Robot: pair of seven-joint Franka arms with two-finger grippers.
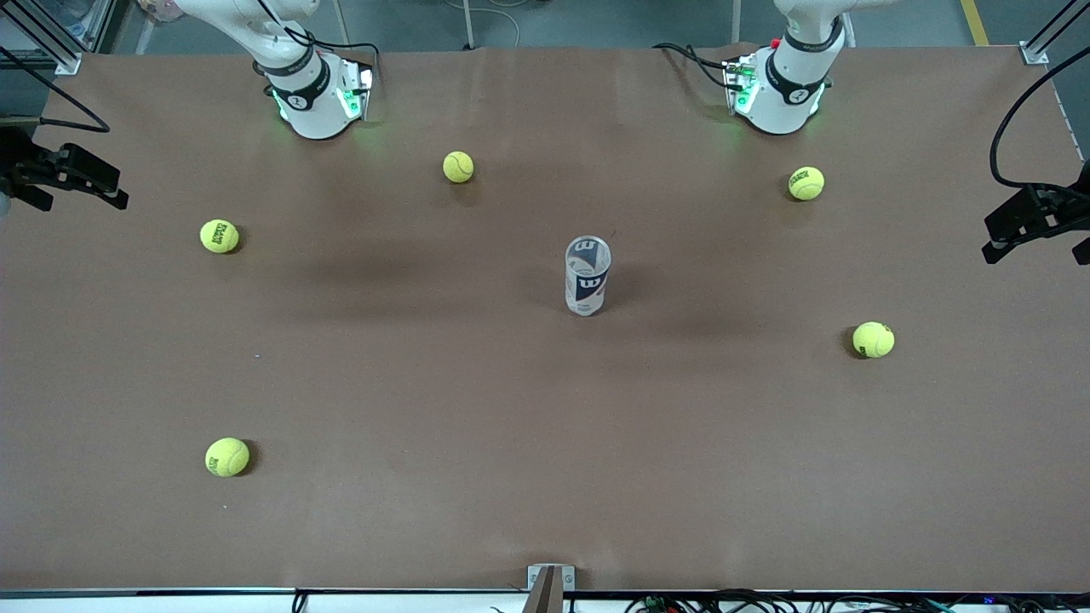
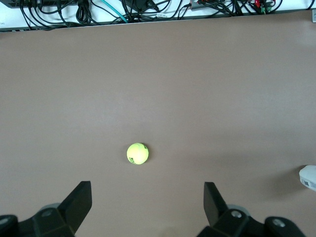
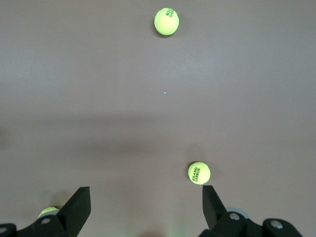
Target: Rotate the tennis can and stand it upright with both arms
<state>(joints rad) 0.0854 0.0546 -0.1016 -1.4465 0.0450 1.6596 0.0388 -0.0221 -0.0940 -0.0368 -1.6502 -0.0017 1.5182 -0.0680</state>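
The tennis can (image 1: 588,274) stands upright near the middle of the table, a clear tube with a white and navy W label. Only its edge shows in the left wrist view (image 2: 308,177). Nothing touches it. Both arms are drawn back and raised; only their lower parts and grippers show in the front view, the right arm (image 1: 308,85) and the left arm (image 1: 785,78). My left gripper (image 2: 147,202) is open and empty high over the table, with the can off to one side. My right gripper (image 3: 146,205) is open and empty high over the table.
Several yellow tennis balls lie scattered on the brown table (image 1: 426,383), among them one (image 1: 873,339) toward the left arm's end, also seen in the left wrist view (image 2: 137,153). Three (image 3: 199,173) (image 3: 166,21) lie under the right wrist. The arms' black grippers hang over the table ends.
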